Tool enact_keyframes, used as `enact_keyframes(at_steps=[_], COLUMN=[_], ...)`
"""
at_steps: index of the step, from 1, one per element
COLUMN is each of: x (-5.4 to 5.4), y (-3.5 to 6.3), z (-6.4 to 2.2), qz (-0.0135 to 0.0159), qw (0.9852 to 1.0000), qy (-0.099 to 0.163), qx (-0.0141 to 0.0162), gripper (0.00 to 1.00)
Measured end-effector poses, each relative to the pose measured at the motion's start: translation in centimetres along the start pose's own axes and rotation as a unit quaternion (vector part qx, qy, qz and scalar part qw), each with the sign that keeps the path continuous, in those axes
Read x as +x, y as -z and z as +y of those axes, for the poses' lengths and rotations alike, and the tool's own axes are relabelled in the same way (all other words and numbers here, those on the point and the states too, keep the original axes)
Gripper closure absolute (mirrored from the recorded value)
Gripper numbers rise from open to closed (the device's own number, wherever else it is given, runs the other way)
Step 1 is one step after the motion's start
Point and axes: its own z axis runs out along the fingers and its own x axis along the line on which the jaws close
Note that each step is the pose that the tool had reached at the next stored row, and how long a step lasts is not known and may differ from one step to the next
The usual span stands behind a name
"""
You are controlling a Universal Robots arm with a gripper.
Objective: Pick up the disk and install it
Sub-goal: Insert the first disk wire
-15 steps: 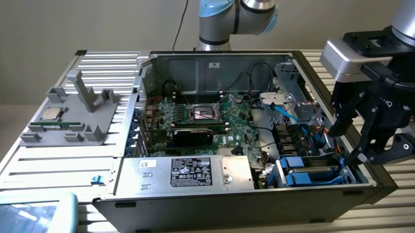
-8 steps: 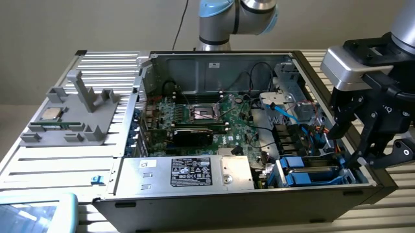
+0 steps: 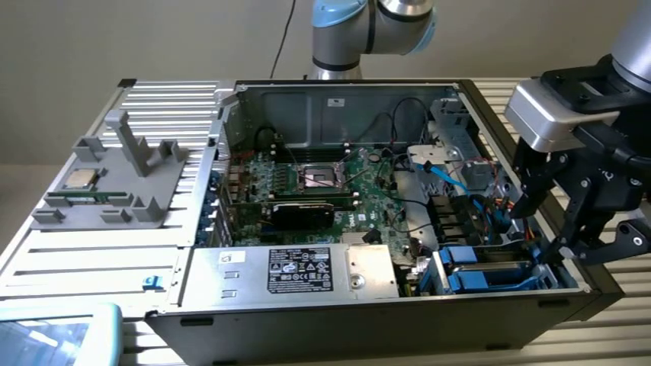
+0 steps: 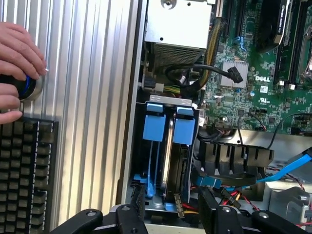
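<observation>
Seemingly the work stands at the drive cage end of the open computer case [image 3: 336,316], which sits on a ribbed metal desk [image 3: 102,252]. In the exterior view the claw [image 3: 540,235] hangs over the case's near corner on that view's right, its two dark fingers spread wide with nothing between them. The disk [image 3: 475,268], in its bright blue frame, stands on edge in the drive cage [image 3: 508,288] just below and slightly to that view's left of the fingertips, so the claw is almost directly above it. In the wrist view the same wide, empty claw [image 4: 171,197] looks straight down into the cage. Two blue tabs stand side by side there, and the disk [image 4: 168,146] shows a thin silver edge between them (how deep it sits I cannot tell). Its long edge runs straight away from the gap between the fingers, so the fingers straddle its broad faces. Off on the desk, a person's hand [image 4: 14,58] rests on a round button [image 4: 30,87] beside a keyboard [image 4: 24,180], well apart from the cage.
</observation>
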Motion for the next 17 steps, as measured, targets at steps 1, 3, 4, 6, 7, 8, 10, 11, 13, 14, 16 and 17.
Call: enact_keyframes(at_steps=[1,3,4,6,7,8,10,11,13,14,16,17], x=[0.01,0.01,0.01,0.02,0.02,0.04,0.11,0.15,0.26,0.32,0.44,0.48], y=[-0.04,-0.08,-0.10,-0.15,-0.20,-0.27,-0.45,-0.56,-0.72,-0.80,-0.90,-0.97], z=[-0.02,-0.05,-0.07,-0.11,-0.13,-0.15,-0.17,-0.18,-0.17,-0.17,-0.17,-0.17], qz=[-0.0003,-0.0007,-0.0009,-0.0014,-0.0018,-0.0023,-0.0037,-0.0048,-0.0090,-0.0118,-0.0186,-0.0215], qw=[1.0000,0.9999,0.9998,0.9996,0.9995,0.9994,0.9992,0.9991,0.9990,0.9989,0.9988,0.9987], qy=[0.004,0.014,0.019,0.028,0.032,0.035,0.039,0.041,0.044,0.044,0.045,0.046], qx=[0.0000,0.0000,0.0001,0.0006,0.0007,0.0007,0.0007,0.0007,0.0013,0.0016,0.0026,0.0030], gripper=[0.44,0.44,0.44,0.44,0.44,0.44,0.44,0.44,0.44,0.44,0.44,0.44])
